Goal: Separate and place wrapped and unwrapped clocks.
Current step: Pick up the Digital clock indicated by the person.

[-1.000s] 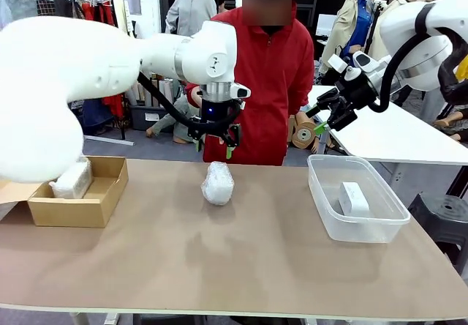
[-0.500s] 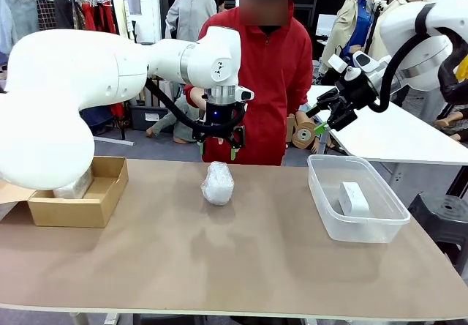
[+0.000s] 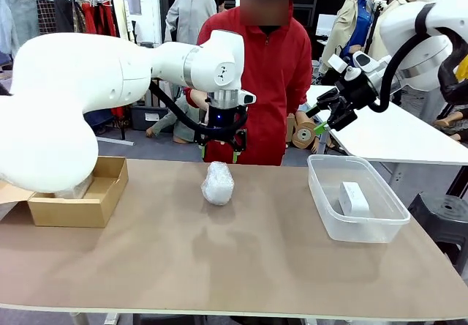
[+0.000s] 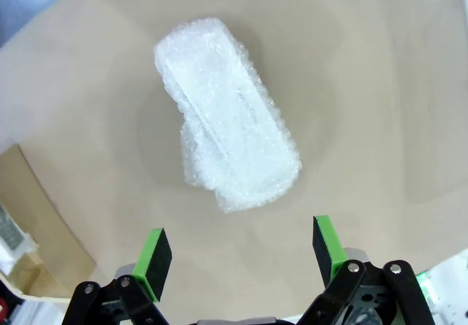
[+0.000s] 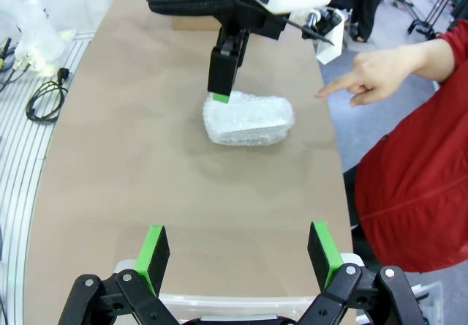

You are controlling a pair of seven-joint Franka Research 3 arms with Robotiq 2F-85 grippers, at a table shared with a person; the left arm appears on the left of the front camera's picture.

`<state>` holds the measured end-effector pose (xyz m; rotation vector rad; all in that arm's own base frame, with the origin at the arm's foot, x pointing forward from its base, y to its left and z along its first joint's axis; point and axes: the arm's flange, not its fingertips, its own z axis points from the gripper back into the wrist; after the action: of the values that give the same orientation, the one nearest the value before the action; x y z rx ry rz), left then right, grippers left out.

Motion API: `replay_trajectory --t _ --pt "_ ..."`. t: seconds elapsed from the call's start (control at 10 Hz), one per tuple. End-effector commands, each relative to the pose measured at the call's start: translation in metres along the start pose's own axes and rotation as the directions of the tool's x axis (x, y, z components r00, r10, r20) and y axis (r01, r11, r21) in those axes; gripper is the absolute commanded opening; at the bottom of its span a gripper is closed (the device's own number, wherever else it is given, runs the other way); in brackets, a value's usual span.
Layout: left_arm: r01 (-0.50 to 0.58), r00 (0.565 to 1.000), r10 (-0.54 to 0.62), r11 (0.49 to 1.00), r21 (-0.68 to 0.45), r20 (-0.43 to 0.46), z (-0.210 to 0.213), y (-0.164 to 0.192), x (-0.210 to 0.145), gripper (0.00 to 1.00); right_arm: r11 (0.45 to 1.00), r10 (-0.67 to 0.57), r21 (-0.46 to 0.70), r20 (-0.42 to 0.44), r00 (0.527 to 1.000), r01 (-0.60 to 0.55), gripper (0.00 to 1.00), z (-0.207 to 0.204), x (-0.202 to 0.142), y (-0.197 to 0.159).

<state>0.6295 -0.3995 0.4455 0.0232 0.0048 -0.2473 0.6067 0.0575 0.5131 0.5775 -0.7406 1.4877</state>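
Note:
One wrapped clock (image 3: 218, 183), a lump in crinkly bubble wrap, lies at the table's middle near the far edge. My left gripper (image 3: 220, 148) hangs just above it, open, and the left wrist view has the wrapped clock (image 4: 230, 146) lying between and beyond the green pads of my left gripper (image 4: 241, 255). The unwrapped clock (image 3: 354, 198), a smooth white block, rests in the clear plastic bin (image 3: 322, 193) at the right. My right gripper (image 3: 319, 124) is raised behind that bin, open and holding nothing. From the right wrist view, the wrapped clock (image 5: 248, 120) lies far ahead of my right gripper (image 5: 238, 255).
A cardboard box (image 3: 66, 211) stands at the table's left, its inside mostly hidden behind my left arm. A person in red stands at the far side, with one hand (image 5: 373, 72) pointing toward the wrapped clock. The near half of the table is bare.
My left arm has moved only slightly, still over the wrapped clock, and its bulk now covers the inside of the cardboard box. The right arm has not moved.

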Motion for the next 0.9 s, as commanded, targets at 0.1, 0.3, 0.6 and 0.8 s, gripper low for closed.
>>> replay_trajectory --t 0.1,0.3,0.6,0.8 --pt "-0.186 0.982 0.185 0.979 0.086 0.024 -0.018 -0.019 0.014 1.00 1.000 0.013 -0.003 0.005 1.000 -0.013 1.00 0.000 0.001 0.000" --pt "-0.210 0.978 0.207 0.973 0.096 0.034 -0.039 -0.021 0.016 1.00 1.000 0.013 -0.003 0.005 1.000 -0.013 1.00 0.000 0.001 0.000" --pt "-0.209 0.976 0.202 0.974 0.087 0.085 -0.064 -0.020 0.023 1.00 1.000 0.013 -0.003 0.005 1.000 -0.013 1.00 0.000 0.001 0.000" --pt "-0.225 0.970 0.213 0.969 0.102 0.117 -0.074 -0.018 0.028 1.00 1.000 0.013 -0.003 0.005 1.000 -0.013 1.00 0.000 0.001 0.000"
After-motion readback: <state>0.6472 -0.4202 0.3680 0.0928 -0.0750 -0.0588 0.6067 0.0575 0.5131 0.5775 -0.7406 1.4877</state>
